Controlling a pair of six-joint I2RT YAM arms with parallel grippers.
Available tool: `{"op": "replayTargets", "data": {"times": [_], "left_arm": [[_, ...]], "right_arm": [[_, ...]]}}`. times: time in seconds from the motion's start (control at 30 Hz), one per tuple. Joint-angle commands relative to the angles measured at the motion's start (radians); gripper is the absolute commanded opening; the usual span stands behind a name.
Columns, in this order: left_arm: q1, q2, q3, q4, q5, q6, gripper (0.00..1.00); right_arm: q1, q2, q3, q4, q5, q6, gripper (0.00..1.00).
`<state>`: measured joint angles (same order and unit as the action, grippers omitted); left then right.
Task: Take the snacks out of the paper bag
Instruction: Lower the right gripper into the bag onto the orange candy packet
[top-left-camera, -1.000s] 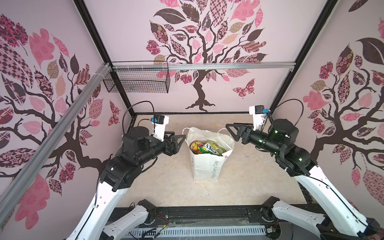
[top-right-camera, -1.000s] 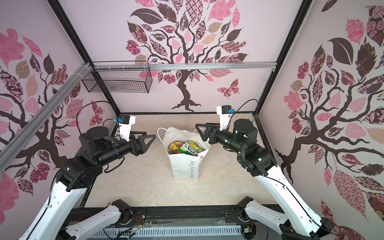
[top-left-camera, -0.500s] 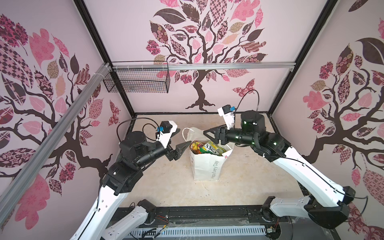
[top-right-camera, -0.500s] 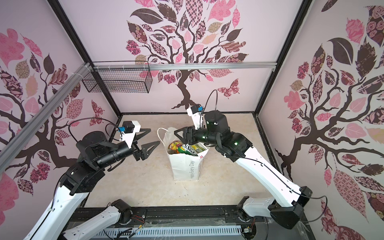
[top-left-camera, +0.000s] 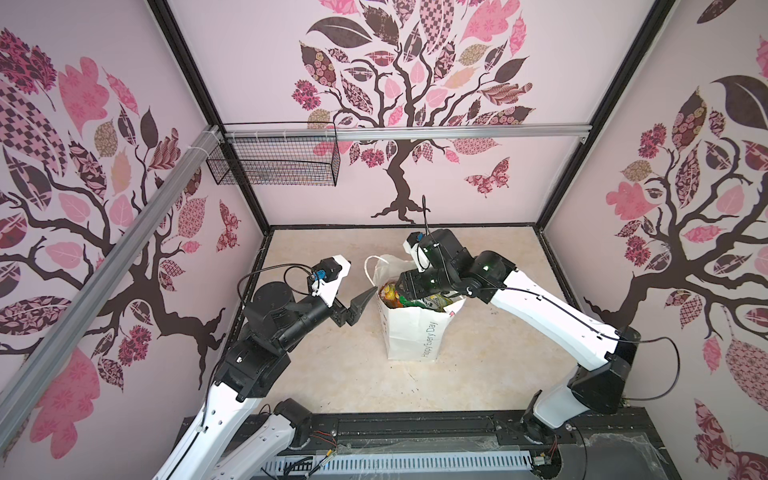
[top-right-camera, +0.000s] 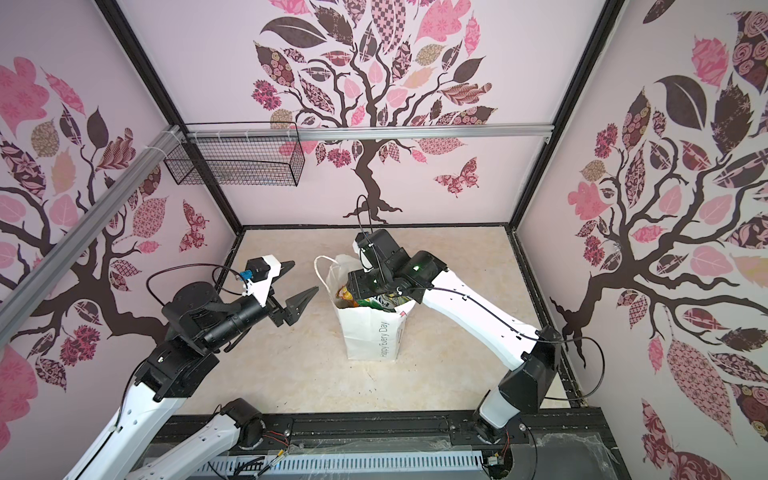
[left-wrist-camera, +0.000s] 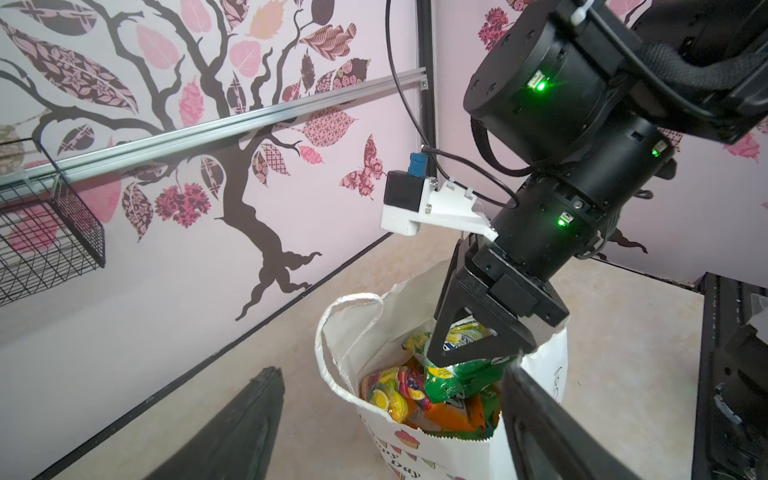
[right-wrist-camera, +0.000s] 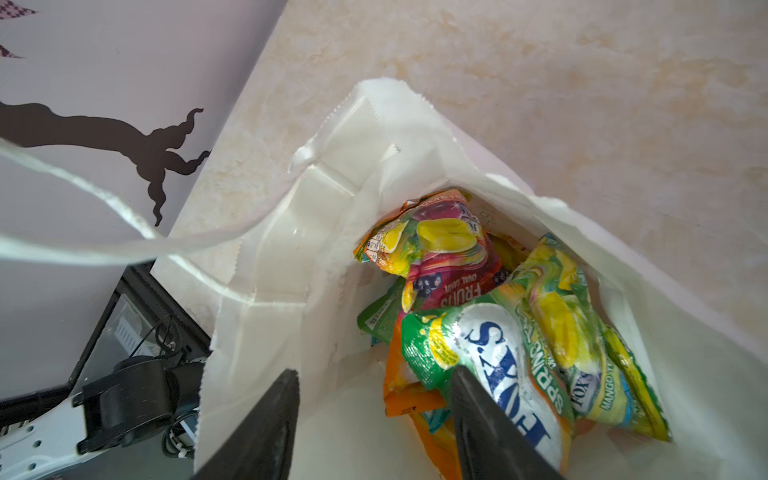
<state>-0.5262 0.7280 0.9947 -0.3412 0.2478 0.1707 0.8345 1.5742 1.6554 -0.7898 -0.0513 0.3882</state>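
Observation:
The white paper bag (top-left-camera: 409, 332) (top-right-camera: 370, 336) stands upright mid-floor, its mouth open. Several snacks (top-left-camera: 392, 293) (top-right-camera: 347, 295) fill it, among them a green-yellow FOX'S packet (right-wrist-camera: 490, 353) and a red fruit packet (right-wrist-camera: 449, 257). My right gripper (top-left-camera: 401, 286) (right-wrist-camera: 374, 371) dips into the bag's mouth, open, with white paper between its fingers and one finger against the FOX'S packet. My left gripper (top-right-camera: 297, 281) (left-wrist-camera: 390, 370) hangs wide open just left of the bag's rim (left-wrist-camera: 345, 332), holding nothing.
A black wire mesh basket (top-left-camera: 274, 162) (top-right-camera: 237, 160) hangs on the back wall at upper left, under an aluminium rail (top-left-camera: 457, 132). Patterned walls close three sides. A white cord handle (right-wrist-camera: 104, 199) loops up beside the right wrist.
The right arm swung in from the right and lowered its gripper into the bag's mouth, its jaws narrowing a little. The left gripper opened wider.

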Motion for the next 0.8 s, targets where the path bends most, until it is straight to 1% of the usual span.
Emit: {"op": "replayTargets", "data": {"times": [0.0, 0.1, 0.17, 0.33, 0.57, 0.7, 0.77], "left_arm": [[-0.002, -0.011, -0.032, 0.054, -0.003, -0.017, 0.84], [-0.002, -0.017, -0.034, 0.059, -0.005, -0.031, 0.83], [-0.003, -0.027, -0.046, 0.063, -0.008, -0.033, 0.84], [-0.003, -0.049, -0.071, 0.079, -0.023, -0.03, 0.83], [-0.003, -0.052, -0.077, 0.081, -0.036, -0.025, 0.84], [-0.003, -0.046, -0.078, 0.08, -0.04, -0.025, 0.84], [-0.002, -0.044, -0.08, 0.083, -0.039, -0.027, 0.84]], "right_arm": [[0.002, 0.01, -0.011, -0.003, 0.053, 0.014, 0.61], [0.003, 0.059, -0.007, -0.028, 0.057, 0.026, 0.61], [0.002, 0.096, -0.006, -0.038, 0.057, 0.029, 0.63], [0.002, 0.176, -0.016, -0.03, 0.075, 0.025, 0.73], [0.002, 0.29, -0.029, -0.034, 0.091, 0.018, 0.81], [0.002, 0.328, -0.073, -0.006, 0.075, 0.024, 0.8], [0.002, 0.338, -0.102, 0.014, 0.067, 0.029, 0.77]]}}
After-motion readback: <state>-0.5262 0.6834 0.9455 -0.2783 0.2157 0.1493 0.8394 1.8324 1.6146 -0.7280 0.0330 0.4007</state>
